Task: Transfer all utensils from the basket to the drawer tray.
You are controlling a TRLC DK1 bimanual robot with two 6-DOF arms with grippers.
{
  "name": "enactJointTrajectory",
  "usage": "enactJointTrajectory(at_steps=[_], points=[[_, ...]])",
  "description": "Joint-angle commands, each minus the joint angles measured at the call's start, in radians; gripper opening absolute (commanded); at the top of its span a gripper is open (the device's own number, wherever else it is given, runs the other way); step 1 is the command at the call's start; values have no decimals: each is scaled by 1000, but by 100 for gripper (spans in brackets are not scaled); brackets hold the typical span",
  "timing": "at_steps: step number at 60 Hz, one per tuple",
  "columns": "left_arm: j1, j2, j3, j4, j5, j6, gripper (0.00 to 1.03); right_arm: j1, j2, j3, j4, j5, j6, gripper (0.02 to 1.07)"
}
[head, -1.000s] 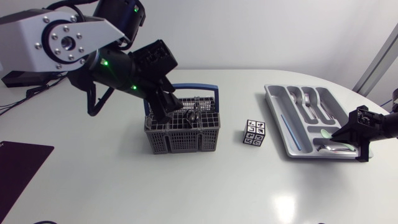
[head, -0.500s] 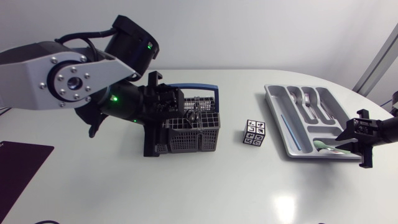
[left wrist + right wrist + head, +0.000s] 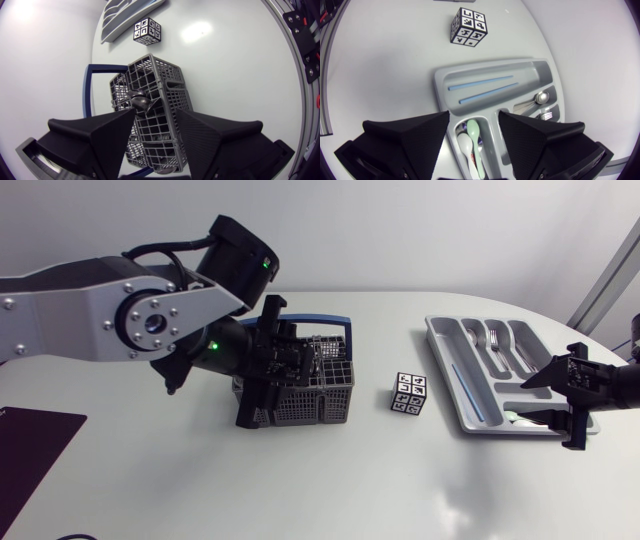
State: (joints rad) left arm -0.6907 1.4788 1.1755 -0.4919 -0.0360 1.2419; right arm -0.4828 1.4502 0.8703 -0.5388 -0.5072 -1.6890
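On the white worktop (image 3: 330, 480), left tool (image 3: 155, 114) gapes empty over the basket (image 3: 160, 82), right tool (image 3: 474, 116) spread empty above the tray (image 3: 485, 66).

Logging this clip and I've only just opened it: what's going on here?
The left gripper hangs open over the grey basket, a metal utensil inside just ahead of it. The right gripper hangs open, empty, above the drawer tray compartment holding a green spoon and a white spoon. Blue sticks and forks lie in other compartments.
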Motion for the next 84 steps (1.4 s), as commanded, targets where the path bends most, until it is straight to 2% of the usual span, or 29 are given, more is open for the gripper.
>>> enactJointTrajectory(at_steps=[1, 15, 24, 27, 43, 53, 59, 84], points=[[-7, 34, 36, 12, -7, 57, 47, 35, -34, -50, -12, -22, 52, 76], [-1, 109, 59, 35, -15, 83, 46, 127, -94, -109, -9, -62, 137, 77], [5, 149, 81, 41, -18, 102, 41, 176, -108, -142, 5, -67, 169, 77], [5, 156, 84, 44, -18, 129, 33, 191, -119, -162, 20, -67, 178, 77], [33, 187, 98, 65, -33, 160, 29, 214, -148, -188, 26, -71, 193, 77], [34, 189, 96, 67, -33, 169, 15, 222, -162, -200, 26, -74, 201, 77], [31, 183, 82, 67, -33, 222, 4, 237, -182, -211, 26, -74, 212, 77], [34, 109, 81, 64, -33, 226, 4, 312, -249, -254, 28, -70, 275, 79]])
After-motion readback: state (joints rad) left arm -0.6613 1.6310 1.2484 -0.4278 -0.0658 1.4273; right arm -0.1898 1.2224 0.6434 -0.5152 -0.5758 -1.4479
